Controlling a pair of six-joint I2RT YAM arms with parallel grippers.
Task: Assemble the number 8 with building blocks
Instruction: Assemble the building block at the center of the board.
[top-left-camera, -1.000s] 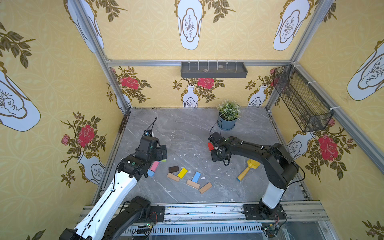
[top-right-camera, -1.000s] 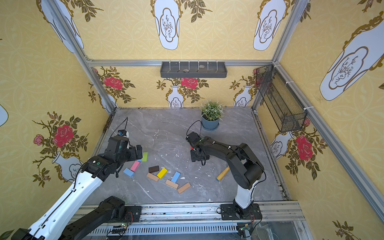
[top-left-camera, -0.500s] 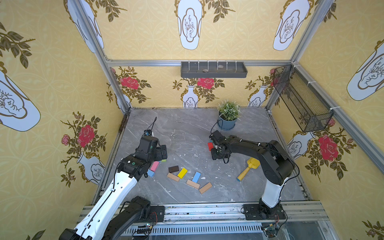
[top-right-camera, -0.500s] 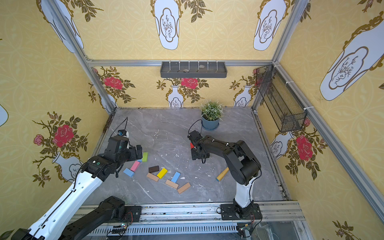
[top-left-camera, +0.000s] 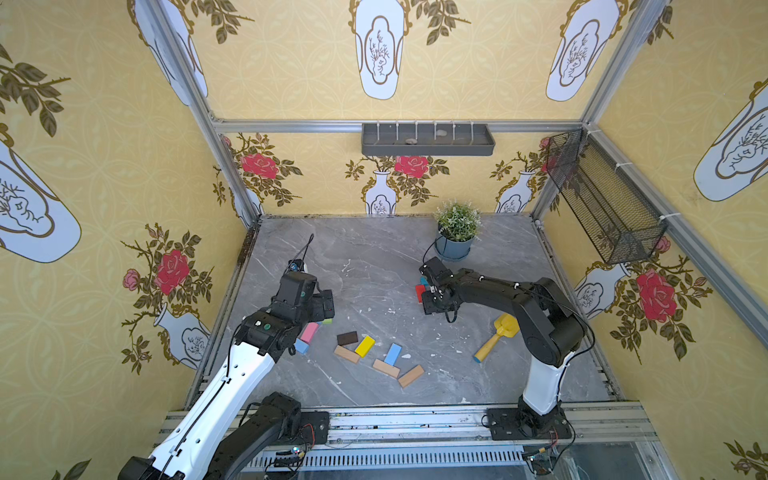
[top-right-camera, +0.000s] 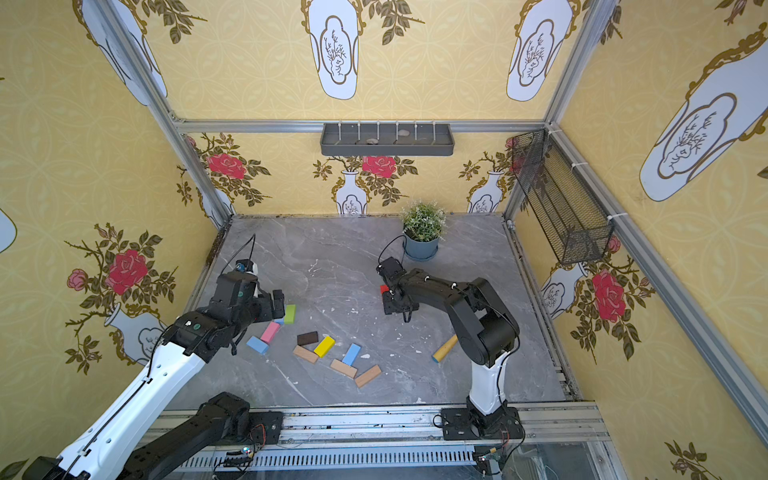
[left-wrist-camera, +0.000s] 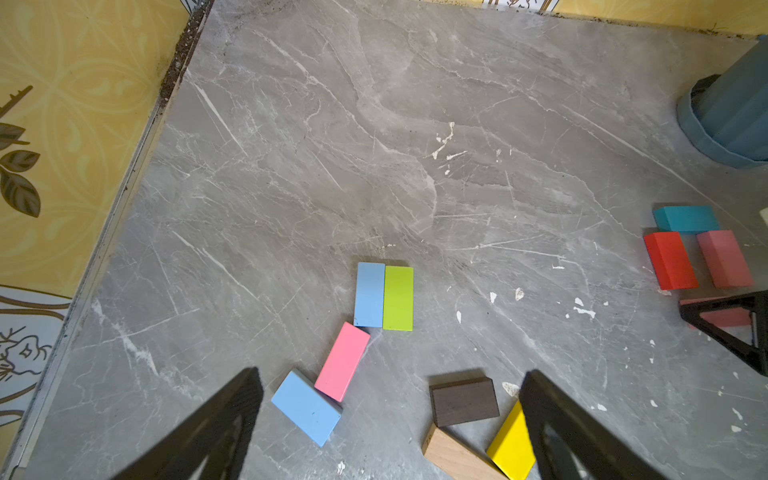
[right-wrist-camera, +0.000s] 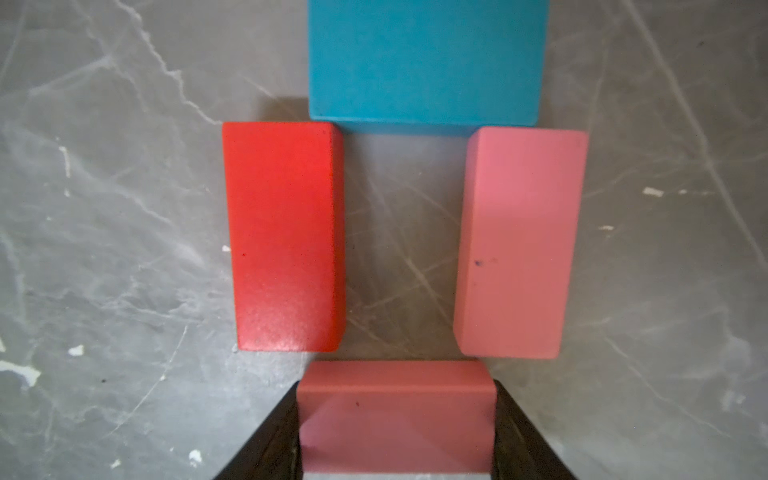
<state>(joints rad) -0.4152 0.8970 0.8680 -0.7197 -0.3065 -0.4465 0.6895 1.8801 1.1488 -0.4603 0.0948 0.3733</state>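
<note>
Grey marble-patterned tabletop (top-left-camera: 374, 257), on which loose flat rectangular building blocks (left-wrist-camera: 342, 361) are scattered. The left pincer (left-wrist-camera: 388, 378) is spread wide and empty above them. The right pincer (right-wrist-camera: 397, 399) is clamped on a dusky pink rectangular block (right-wrist-camera: 395, 432), set across the ends of a red rectangular block (right-wrist-camera: 286, 237) and a pale pink rectangular block (right-wrist-camera: 519, 245), opposite a teal rectangular block (right-wrist-camera: 426, 62).

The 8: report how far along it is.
Done: teal block, red block and pink block lie as three sides of one loop. In hand: the right gripper grips a second pink block at the open fourth side. To do: the whole second loop; loose blocks lie by the open left gripper.
</note>
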